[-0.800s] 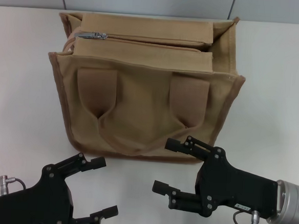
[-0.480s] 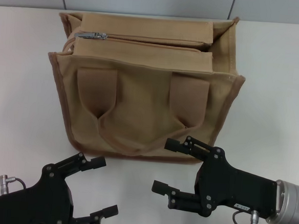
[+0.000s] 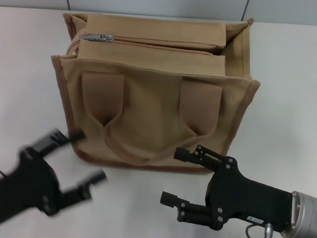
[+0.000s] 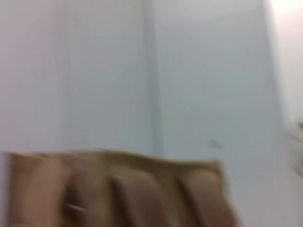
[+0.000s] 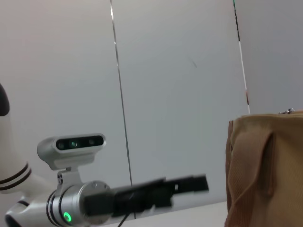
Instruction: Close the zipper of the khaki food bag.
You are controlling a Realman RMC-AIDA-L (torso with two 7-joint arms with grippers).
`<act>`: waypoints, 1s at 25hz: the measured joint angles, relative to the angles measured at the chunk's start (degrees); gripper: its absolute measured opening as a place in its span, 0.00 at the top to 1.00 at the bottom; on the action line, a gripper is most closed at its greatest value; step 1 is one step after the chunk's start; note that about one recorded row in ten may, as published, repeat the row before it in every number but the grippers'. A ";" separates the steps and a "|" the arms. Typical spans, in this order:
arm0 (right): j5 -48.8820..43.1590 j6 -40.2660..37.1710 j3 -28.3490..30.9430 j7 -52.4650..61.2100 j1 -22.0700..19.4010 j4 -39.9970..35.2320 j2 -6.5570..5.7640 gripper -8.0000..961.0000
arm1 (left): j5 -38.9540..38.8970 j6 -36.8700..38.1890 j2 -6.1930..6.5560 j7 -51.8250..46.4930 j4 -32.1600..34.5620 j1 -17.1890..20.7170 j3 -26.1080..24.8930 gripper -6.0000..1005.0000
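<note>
Beyond both end effectors, khaki food bag [image 3: 155, 91]

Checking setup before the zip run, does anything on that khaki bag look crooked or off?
Nothing stands out. The khaki food bag stands upright, its zipper straight with the pull at the robot's left end. Left claw and right claw hover open in front.

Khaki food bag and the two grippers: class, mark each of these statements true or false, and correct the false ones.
1. The khaki food bag stands upright on the table. True.
2. The zipper pull tab sits at the bag's right end. False: it sits at the left end.
3. The right gripper has its fingers shut on a strap handle. False: its fingers are open, in front of the bag, touching nothing.
4. The left gripper is open, near the bag's lower left corner. True.
5. The bag lies on its side. False: it is upright.
</note>
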 joint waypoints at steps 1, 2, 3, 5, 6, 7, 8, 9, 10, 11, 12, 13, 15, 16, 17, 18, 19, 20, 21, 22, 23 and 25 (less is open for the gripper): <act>0.00 0.16 0.00 0.01 0.02 0.06 0.00 0.16 | 0.01 0.25 0.03 -0.14 -0.56 0.38 -2.78 0.20; 0.00 0.28 0.00 0.05 0.01 0.14 0.00 0.16 | 0.00 0.52 0.05 -0.38 -1.25 0.84 -6.21 0.20; 0.00 0.42 0.00 0.04 0.02 0.22 0.00 0.16 | 0.00 0.68 0.06 -0.79 -2.02 1.19 -9.63 0.20; 0.00 0.79 0.00 0.04 0.02 0.41 0.00 0.16 | -0.22 0.42 0.06 -1.58 -2.84 1.43 -13.03 0.20; 0.00 1.12 0.00 0.04 0.08 0.54 0.00 0.16 | -0.22 0.42 0.06 -1.58 -2.84 1.43 -13.03 0.20; 0.00 1.48 0.00 0.03 0.20 0.67 0.00 0.16 | -0.70 -2.09 -0.03 -4.59 -5.73 1.90 -22.95 0.21; 0.00 1.80 0.02 0.02 0.38 0.84 0.00 0.16 | -0.94 -5.42 -0.06 -7.06 -8.12 1.84 -29.90 0.21; 0.00 2.08 0.04 0.01 0.59 0.98 0.00 0.16 | -0.93 -7.10 -0.07 -7.83 -8.89 1.46 -31.87 0.21; 0.00 2.24 0.06 0.01 0.73 1.06 0.00 0.16 | -0.90 -8.49 -0.06 -8.21 -9.25 0.88 -32.86 0.21; 0.00 2.27 0.07 0.00 0.78 1.09 0.00 0.16 | -0.83 -9.20 -0.08 -8.28 -9.45 0.37 -33.02 0.21; 0.00 2.32 0.08 0.00 0.80 1.10 0.00 0.16 | -0.52 -10.53 -0.08 -8.31 -9.41 -0.71 -32.90 0.21; 0.00 2.32 0.08 0.00 0.80 1.10 0.00 0.16 | -0.31 -11.44 -0.08 -8.32 -9.44 -1.49 -32.65 0.21; 0.00 2.38 0.09 0.00 0.81 1.10 0.00 0.16 | 0.44 -13.21 -0.03 -8.48 -9.21 -3.02 -31.35 0.21; 0.00 2.40 0.09 0.00 0.81 1.10 0.00 0.16 | 0.57 -13.60 -0.03 -8.53 -9.17 -3.52 -30.63 0.22; 0.00 2.44 0.09 -0.01 0.75 1.11 0.00 0.16 | 0.69 -14.09 0.01 -8.57 -9.00 -4.23 -29.02 0.22; 0.00 2.44 0.09 -0.01 0.75 1.11 0.00 0.16 | 0.70 -14.27 0.01 -8.58 -8.89 -4.62 -27.97 0.22; 0.00 2.53 0.09 -0.01 0.72 1.11 0.00 0.16 | 0.74 -14.26 0.06 -8.55 -8.74 -5.04 -26.34 0.22; 0.00 2.66 0.11 -0.01 0.70 1.11 0.00 0.16 | 0.74 -14.18 0.10 -8.46 -8.61 -5.42 -25.02 0.22; 0.00 2.78 0.17 -0.01 0.70 1.11 0.00 0.16 | 0.72 -13.92 0.11 -8.25 -8.53 -5.80 -23.82 0.22; 0.00 2.92 0.30 -0.01 0.75 1.11 0.00 0.16 | 0.61 -13.64 0.11 -8.04 -8.55 -6.07 -23.47 0.22; 0.00 2.92 0.30 -0.01 0.75 1.11 0.00 0.16 | 0.46 -13.46 0.05 -7.92 -8.68 -6.31 -23.52 0.22; 0.00 2.97 0.36 -0.01 0.92 1.11 0.00 0.16 | 0.18 -13.21 -0.05 -7.88 -9.05 -7.01 -24.17 0.23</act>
